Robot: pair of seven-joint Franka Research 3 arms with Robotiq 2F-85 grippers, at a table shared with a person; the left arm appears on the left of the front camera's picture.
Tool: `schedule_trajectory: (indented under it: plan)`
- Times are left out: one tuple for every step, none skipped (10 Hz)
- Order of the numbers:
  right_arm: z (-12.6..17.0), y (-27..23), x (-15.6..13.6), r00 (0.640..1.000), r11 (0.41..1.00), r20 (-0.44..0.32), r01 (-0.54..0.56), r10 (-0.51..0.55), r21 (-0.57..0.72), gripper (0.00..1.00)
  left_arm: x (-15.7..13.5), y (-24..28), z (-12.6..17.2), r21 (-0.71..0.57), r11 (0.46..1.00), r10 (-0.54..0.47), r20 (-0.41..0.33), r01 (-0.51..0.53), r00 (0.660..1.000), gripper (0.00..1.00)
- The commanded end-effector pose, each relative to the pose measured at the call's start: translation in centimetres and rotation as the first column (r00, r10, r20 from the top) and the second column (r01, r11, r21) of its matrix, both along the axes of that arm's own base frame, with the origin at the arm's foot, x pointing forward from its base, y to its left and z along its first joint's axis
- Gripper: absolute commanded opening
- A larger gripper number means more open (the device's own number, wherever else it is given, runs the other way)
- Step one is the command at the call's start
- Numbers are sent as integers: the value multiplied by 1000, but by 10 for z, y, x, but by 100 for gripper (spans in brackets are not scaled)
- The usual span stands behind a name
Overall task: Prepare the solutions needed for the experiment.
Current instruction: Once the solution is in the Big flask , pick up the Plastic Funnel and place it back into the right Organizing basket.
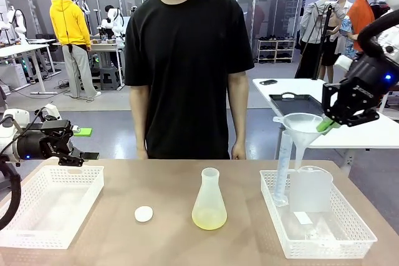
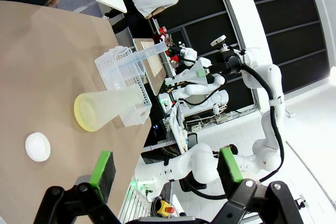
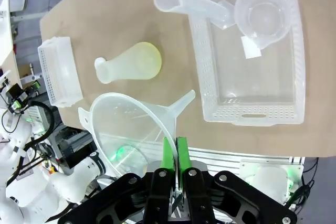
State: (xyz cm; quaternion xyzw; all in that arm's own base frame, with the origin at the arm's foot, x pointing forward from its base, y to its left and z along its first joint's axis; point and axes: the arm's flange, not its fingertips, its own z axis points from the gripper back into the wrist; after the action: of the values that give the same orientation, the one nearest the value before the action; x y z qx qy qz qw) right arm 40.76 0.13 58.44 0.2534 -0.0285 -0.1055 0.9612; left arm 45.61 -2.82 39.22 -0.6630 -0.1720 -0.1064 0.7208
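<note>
Funnel (image 1: 303,124) aloft on the right, spout pointing down. The right gripper (image 1: 327,124) is clenched on its rim, the green pads (image 3: 168,153) pinching the thin plastic wall. That hold looks chosen to leave the spout free, ready to drop into a narrow neck. The funnel hangs above the far left corner of the right basket (image 1: 324,250), close to the tall measuring tube (image 1: 282,172) leaning there beside a clear jug (image 1: 310,190). Over on the left, the left gripper (image 1: 86,143) hovers released, jaws wide and holding nothing, just past the far edge of the left basket (image 1: 53,207). It looks parked out of the way. In the middle of the surface (image 1: 112,241) stands the flask (image 1: 209,200), upright and on its own, neck open. That is probably where the funnel is meant to go. The solution (image 1: 209,219) sits in the flask's bottom as a shallow, clear, pale yellow-green layer with a level top, and the walls above it are cloudy white. A small white disc (image 1: 144,213) lies near the flask's left, apart from it. The person (image 1: 187,66) stands at the far side, arms down, hands off everything.
</note>
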Motion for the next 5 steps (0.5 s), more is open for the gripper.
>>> schedule_trajectory:
  plan:
    - [-1, 4, 5, 1000, 1000, -13, 10, -11, -27, 0, 0, 0, 1, -1, 1000, 2, 20, -2, 1000, 100]
    - [0, 0, 0, 1000, 1000, 0, 0, 0, 0, 0, 0, 0, 1, -1, 1000, 2, 20, -2, 1000, 100]
    - [0, 0, 0, 1000, 1000, 0, 0, 0, 0, 0, 0, 0, 1, -1, 1000, 2, 20, -2, 1000, 100]
    - [0, 0, 0, 1000, 1000, 0, 0, 0, 0, 0, 0, 0, 1, -1, 1000, 2, 20, -2, 1000, 100]
    - [0, 0, 0, 1000, 1000, 0, 0, 0, 0, 0, 0, 0, 1, -1, 1000, 2, 20, -2, 1000, 100]
